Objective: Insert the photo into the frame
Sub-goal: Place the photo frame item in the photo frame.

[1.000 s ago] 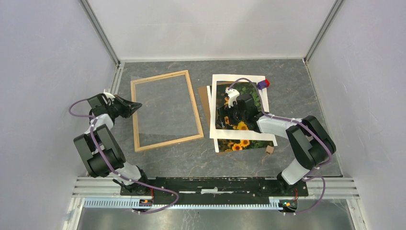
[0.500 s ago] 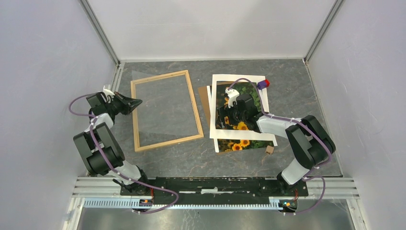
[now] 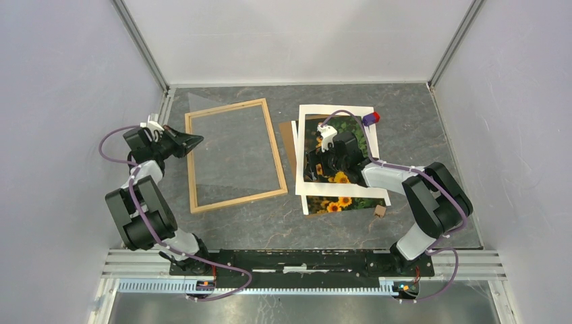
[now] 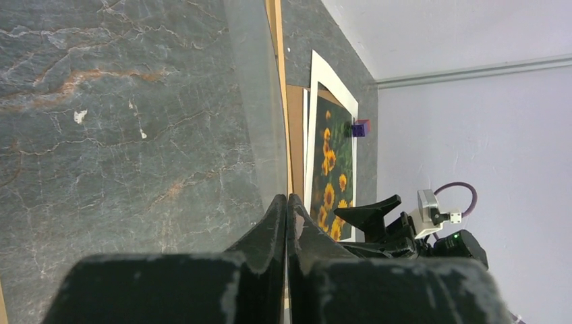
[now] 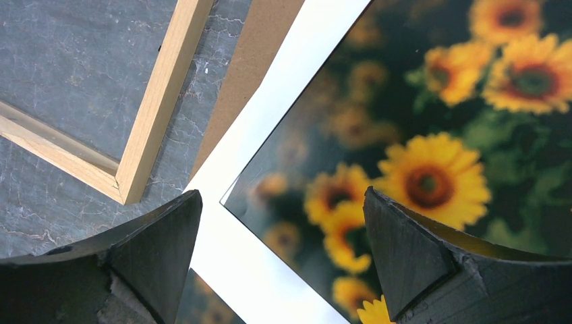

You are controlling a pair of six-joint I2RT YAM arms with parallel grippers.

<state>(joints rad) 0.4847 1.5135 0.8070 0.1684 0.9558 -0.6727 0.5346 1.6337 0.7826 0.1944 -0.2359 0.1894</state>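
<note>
Compared with a second ago, the left pincer (image 3: 197, 141) is sitting a little farther from the arm bases, and the clear pane (image 3: 229, 142) it is carrying is now tilting up higher over the frame (image 3: 236, 200). The right arm is showing no shift. The left pincer is clenching the pane's thin left edge, jaws pressed together on it, as the left wrist view is showing.

The frame is lying flat on the grey bench (image 3: 270, 223), left of centre, its light wood strips forming an open rectangle. The photo (image 3: 345, 201) is lying on the bench to the right of the frame, apart from it, under a white mat (image 3: 337, 111). Sunflowers are showing through the mat's window, and a strip of them is sticking out at the near edge. A brown backing board (image 3: 289, 138) is peeking out at the mat's left side.

The right pincer (image 3: 313, 165) is hovering released over the mat's left border and the photo, jaws spread wide and gripping nothing.

A small purple-and-red block (image 3: 371, 119) is resting at the mat's far right corner, and a small brown cube (image 3: 380, 210) is sitting near the photo's near right corner.
</note>
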